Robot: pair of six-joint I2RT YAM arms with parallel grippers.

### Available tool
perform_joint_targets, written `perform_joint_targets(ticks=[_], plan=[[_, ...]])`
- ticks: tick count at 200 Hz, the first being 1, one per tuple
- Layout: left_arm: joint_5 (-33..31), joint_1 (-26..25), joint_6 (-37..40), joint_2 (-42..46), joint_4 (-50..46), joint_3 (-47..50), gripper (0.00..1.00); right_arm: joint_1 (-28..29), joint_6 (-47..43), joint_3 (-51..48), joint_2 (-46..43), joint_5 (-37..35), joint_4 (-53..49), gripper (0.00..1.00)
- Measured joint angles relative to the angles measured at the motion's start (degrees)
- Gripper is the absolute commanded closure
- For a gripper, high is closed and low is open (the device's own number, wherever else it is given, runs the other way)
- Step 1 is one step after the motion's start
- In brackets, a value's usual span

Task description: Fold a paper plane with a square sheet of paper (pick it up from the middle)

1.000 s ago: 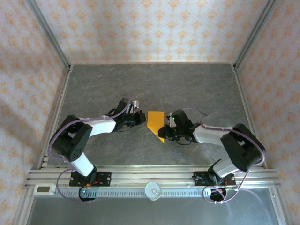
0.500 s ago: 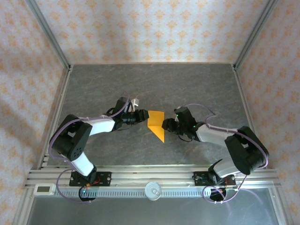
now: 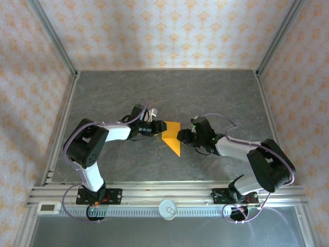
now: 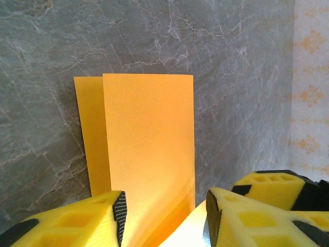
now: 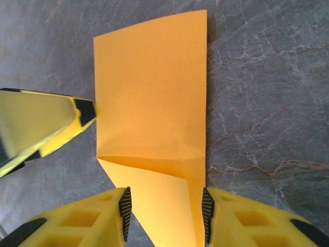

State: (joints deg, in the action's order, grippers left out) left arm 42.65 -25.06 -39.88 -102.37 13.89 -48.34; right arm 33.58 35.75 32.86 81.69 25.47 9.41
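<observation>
a robot test cell in a lab: a grey marble-look tabletop (image 3: 216, 98) boxed in by aluminium frame posts (image 3: 51, 36) and orange-patterned wallpaper panels (image 3: 164, 31), with the left arm (image 3: 87, 149) and right arm (image 3: 264, 167) bolted to a slotted aluminium rail (image 3: 164, 194).

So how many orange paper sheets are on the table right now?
1: the partly folded bright orange paper sheet lies on the grey stone-look table, between the left tool and the right tool. None seems hidden.
</observation>
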Motion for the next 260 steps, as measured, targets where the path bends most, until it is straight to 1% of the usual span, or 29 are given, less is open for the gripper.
perform_joint_targets(ticks=[50,79,97,117,147,189,235,260], plan=[[-1.2,0.0,2.5,-0.4,-3.4,-0.4,0.5,0.0,0.6,-1.5,-1.8,-0.1,1.0,0.56],[-4.2,0.0,2.8,-0.1,-4.6,-0.4,0.48,0.0,0.9,-2.2,-1.8,-0.1,1.5,0.56],[-5.6,0.1,2.9,0.5,-4.7,-0.4,0.48,0.0,1.1,-2.5,-1.8,-0.1,2.2,0.56],[-5.6,0.1,2.9,0.5,-4.7,-0.4,0.5,0.0,1.4,-2.7,-1.8,-0.1,2.5,0.56],[-3.2,0.1,2.8,0.2,-4.1,-0.4,0.55,0.0,1.7,-2.9,-1.9,-0.3,2.6,0.57],[-0.4,0.1,2.9,-1.8,-4.2,-1.3,0.54,0.0,1.7,-3.6,-3.4,-1.1,2.5,0.56],[1.9,0.1,2.8,-2.0,-4.0,-1.6,0.6,0.0,1.7,-4.4,-5.2,-2.0,2.6,0.57],[4.5,0.1,2.6,-2.0,-3.3,-1.6,0.59,0.0,2.1,-5.0,-6.1,-3.0,2.3,0.57]])
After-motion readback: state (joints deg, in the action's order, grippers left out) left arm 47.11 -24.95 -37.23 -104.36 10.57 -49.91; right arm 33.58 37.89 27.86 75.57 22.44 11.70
